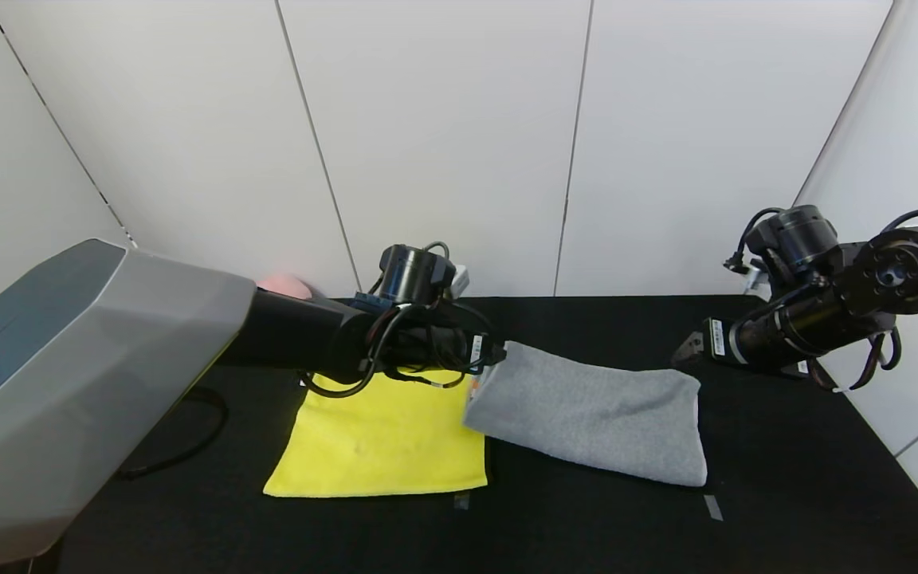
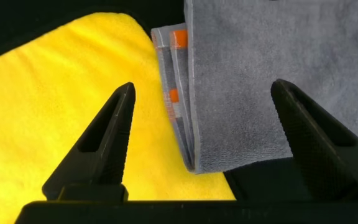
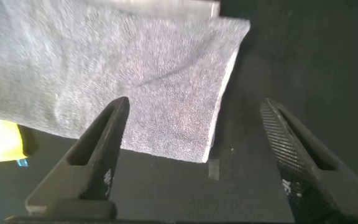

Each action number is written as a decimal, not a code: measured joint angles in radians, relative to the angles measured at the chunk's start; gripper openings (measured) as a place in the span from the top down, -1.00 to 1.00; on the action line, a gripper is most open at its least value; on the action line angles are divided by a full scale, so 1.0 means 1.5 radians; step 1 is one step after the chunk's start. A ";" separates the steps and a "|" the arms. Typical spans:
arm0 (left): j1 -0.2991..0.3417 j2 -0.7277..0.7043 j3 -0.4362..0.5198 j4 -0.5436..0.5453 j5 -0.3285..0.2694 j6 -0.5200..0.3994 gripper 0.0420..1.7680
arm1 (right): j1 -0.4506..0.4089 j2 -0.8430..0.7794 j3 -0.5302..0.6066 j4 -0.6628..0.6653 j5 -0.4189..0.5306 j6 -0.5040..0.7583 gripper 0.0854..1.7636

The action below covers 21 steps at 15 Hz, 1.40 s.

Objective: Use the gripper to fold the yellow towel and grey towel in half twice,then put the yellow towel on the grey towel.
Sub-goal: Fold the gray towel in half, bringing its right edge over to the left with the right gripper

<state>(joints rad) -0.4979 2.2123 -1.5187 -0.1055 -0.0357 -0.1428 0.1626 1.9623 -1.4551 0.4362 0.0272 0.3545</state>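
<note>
Lying folded into a long strip right of centre, grey towel (image 1: 590, 418) overlapping flat yellow towel (image 1: 383, 438); left gripper (image 2: 201, 134) and right gripper (image 3: 197, 149) hovering released; second folds and stacking remaining.

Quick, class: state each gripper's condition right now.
Left gripper: open, holding nothing, over the grey towel.
Right gripper: open, holding nothing.
</note>
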 joint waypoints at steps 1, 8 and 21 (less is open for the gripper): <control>-0.001 -0.006 0.002 0.001 0.000 -0.001 -0.75 | 0.001 -0.008 0.002 0.003 0.000 0.000 -0.75; 0.016 -0.079 0.104 0.014 -0.015 -0.012 -0.86 | 0.006 -0.056 0.033 0.030 0.000 0.003 -0.86; 0.049 -0.154 0.231 0.001 -0.175 -0.089 -0.92 | 0.024 0.016 0.116 -0.037 0.000 0.048 -0.92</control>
<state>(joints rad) -0.4243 1.9815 -1.1717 -0.1036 -0.2985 -0.2764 0.1989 1.9868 -1.2815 0.3811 0.0270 0.4260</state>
